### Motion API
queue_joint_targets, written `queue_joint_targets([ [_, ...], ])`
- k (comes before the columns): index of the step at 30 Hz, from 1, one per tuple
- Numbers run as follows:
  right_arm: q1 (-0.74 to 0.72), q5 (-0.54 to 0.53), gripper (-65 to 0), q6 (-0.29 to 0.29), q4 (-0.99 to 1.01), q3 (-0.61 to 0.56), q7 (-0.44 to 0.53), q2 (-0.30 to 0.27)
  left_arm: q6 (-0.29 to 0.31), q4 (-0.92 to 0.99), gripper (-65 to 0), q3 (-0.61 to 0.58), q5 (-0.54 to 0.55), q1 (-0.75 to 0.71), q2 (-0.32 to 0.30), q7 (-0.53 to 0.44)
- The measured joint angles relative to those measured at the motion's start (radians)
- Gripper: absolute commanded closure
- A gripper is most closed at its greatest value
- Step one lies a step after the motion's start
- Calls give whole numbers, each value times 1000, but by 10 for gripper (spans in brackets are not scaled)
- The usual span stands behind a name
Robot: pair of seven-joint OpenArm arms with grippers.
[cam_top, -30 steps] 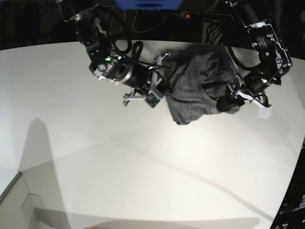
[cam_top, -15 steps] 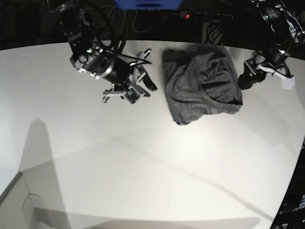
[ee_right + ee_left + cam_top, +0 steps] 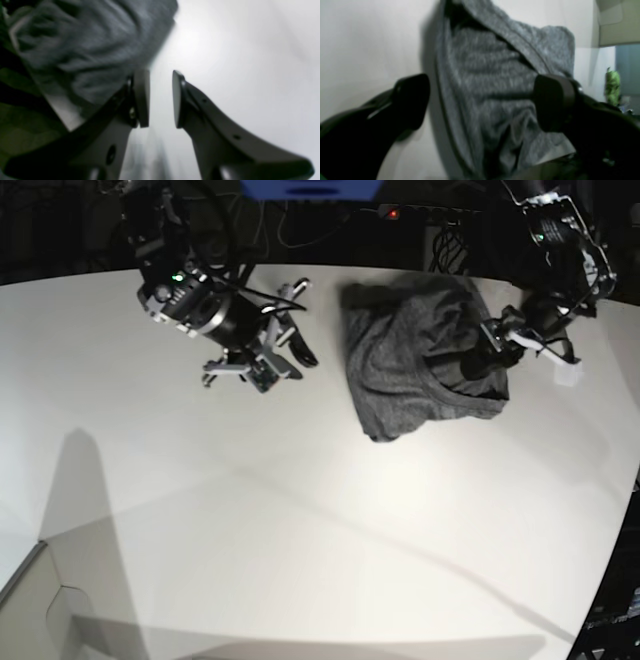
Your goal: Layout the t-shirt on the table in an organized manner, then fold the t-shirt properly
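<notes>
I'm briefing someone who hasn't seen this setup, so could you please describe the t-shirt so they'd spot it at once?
Start from the white table and look toward its far edge. Between the two arms lies the t-shirt, a bunched dark heather-grey knit heap. It is the only soft, cloth thing on the table.

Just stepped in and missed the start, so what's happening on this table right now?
A two-armed robot is working on a grey t-shirt, which lies bunched in a heap at the far side of the white table, not yet spread out. The left end effector is open at the shirt's edge, its fingers straddling the cloth. The right end effector is open too, holding nothing, off to the shirt's other side.
</notes>
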State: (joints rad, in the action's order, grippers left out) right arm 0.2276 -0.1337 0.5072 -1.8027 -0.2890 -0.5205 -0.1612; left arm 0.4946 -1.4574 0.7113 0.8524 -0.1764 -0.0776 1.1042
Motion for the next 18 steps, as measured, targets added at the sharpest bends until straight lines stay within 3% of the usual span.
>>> queue_joint_targets([
  [9, -5, 0, -166, 0, -8, -1, 8, 0, 17, 48, -650, -172, 22, 25, 0, -66],
  [14, -2, 0, -166, 0, -26, 69, 9, 3, 37, 110, -650, -248, 57, 28, -10, -170],
  [18, -2, -1, -166, 0, -26, 109, 8, 3, 48, 130, -650, -304, 69, 36, -34, -181],
])
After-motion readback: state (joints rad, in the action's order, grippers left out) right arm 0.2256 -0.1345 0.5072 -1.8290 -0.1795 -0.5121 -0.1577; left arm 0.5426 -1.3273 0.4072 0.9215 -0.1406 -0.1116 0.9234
